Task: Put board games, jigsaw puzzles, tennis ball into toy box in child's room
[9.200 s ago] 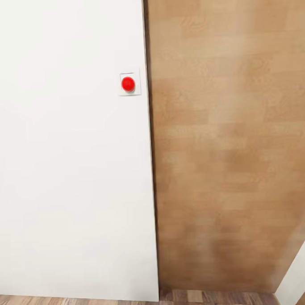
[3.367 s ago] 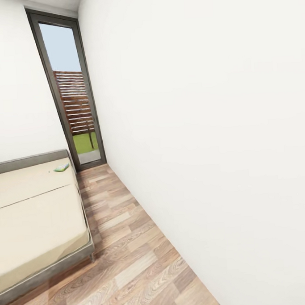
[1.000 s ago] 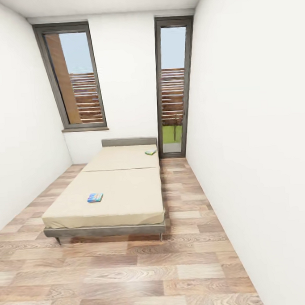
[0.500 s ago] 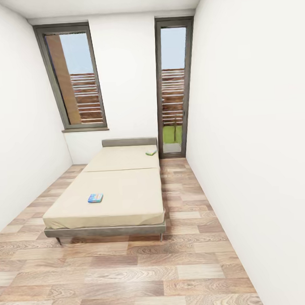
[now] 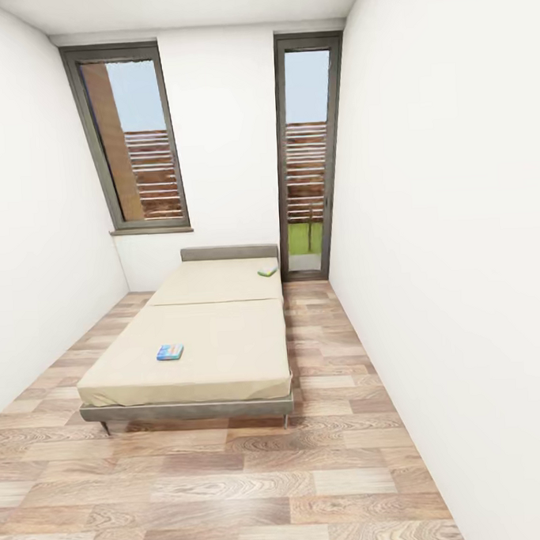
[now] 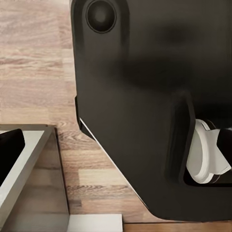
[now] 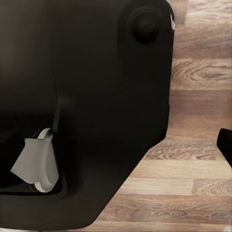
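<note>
The head view looks down the child's room (image 5: 240, 145): white walls, wood-plank floor (image 5: 233, 478), and two tall grey-framed windows (image 5: 137, 142) in the far wall. The bed (image 5: 203, 345) stands lengthwise on the floor, its low grey headboard (image 5: 228, 252) against the far wall and its foot end toward the camera.

Two board games lie on the beige mattress, well apart. The nearer board game (image 5: 170, 352), blue with a red and pale band, lies flat on the left part of the mattress toward the foot. The farther board game (image 5: 267, 271), pale green, lies at the right edge close to the headboard, beside the right-hand window.

Both wrist views are taken up largely by the robot's dark body (image 6: 145, 106) with plank floor behind it. The left wrist view also shows a grey, flat-topped ledge (image 6: 34, 179) above the floor.

Jaws: both sets are visible at the edges of the wrist views, wide open and empty, but the games' places relative to them cannot be told.
</note>
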### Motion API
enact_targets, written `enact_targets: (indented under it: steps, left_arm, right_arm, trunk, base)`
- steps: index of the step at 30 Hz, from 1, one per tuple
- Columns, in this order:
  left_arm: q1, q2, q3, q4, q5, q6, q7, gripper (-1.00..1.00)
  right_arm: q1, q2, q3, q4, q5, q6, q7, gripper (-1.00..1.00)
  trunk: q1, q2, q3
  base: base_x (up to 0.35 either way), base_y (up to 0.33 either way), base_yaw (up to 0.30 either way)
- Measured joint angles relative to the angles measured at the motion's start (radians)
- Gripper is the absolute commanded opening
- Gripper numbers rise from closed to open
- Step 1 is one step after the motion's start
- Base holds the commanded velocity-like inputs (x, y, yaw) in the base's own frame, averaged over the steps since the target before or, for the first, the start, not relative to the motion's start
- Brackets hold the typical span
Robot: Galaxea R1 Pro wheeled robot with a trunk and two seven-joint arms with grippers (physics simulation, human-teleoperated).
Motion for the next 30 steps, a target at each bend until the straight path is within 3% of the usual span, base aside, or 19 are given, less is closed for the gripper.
enact_targets:
  steps: [9, 16, 22, 25, 29, 30]
  left_arm:
    - [0.0, 0.002, -0.002, -0.032, -0.001, -0.004, 0.0, 1.0]
    - [-0.002, 0.028, 0.002, -0.089, -0.001, 0.003, 0.0, 1.0]
    - [-0.021, 0.055, 0.005, -0.165, 0.004, 0.019, -0.005, 1.0]
    - [-0.068, 0.074, 0.007, -0.217, 0.008, 0.073, -0.009, 1.0]
    - [-0.155, 0.099, 0.014, -0.294, 0.017, 0.246, -0.026, 1.0]
    - [-0.187, 0.109, 0.027, -0.334, 0.03, 0.325, -0.053, 1.0]
  right_arm:
    - [0.0, 0.003, 0.0, 0.0, 0.001, -0.001, 0.0, 1.0]
    - [0.0, 0.001, -0.003, 0.0, -0.002, -0.137, 0.001, 1.0]
    - [-0.006, -0.001, -0.005, -0.001, -0.003, -0.17, 0.007, 1.0]
    - [-0.038, 0.009, -0.007, -0.014, -0.002, -0.156, 0.005, 1.0]
    - [-0.125, 0.008, -0.009, -0.055, -0.005, -0.082, 0.003, 1.0]
    - [-0.163, 0.007, -0.01, -0.071, -0.007, -0.031, 0.003, 1.0]
  trunk:
    - [-0.035, 0.063, 0.028]
    - [-0.061, 0.112, 0.05]
    - [-0.084, 0.155, 0.07]
    - [-0.096, 0.176, 0.079]
    - [-0.111, 0.204, 0.092]
    - [-0.115, 0.211, 0.095]
  base:
    - [0.0, 0.0, 0.0]
    - [0.0, 0.0, 0.0]
    - [0.0, 0.0, 0.0]
    - [0.0, 0.0, 0.0]
    - [0.0, 0.0, 0.0]
    - [0.0, 0.0, 0.0]
